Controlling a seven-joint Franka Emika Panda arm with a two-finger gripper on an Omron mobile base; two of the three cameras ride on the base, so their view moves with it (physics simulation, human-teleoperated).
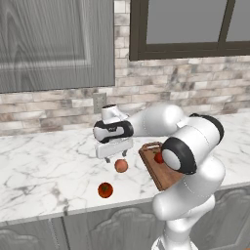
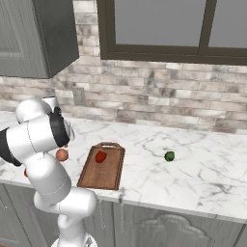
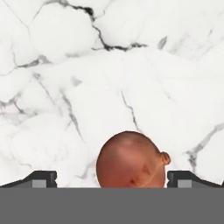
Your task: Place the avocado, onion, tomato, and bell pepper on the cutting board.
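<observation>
A: Left base view: gripper jaws apart, just above the onion, nothing held. Tomato nearer the tabletop edge than the onion.

B: Cutting board?

A: Right of the onion, half hidden by the arm; bell pepper on it.

B: Right base view?

A: Avocado well right of the board. Onion partly hidden.

B: Hand view?

A: Onion between the spread fingertips, bottom cut off.

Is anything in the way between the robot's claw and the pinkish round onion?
Nothing visible. The open gripper hangs just above the pale peach-pink onion on the white marble counter, and the hand view shows the onion between the dark fingertips with nothing blocking.
</observation>
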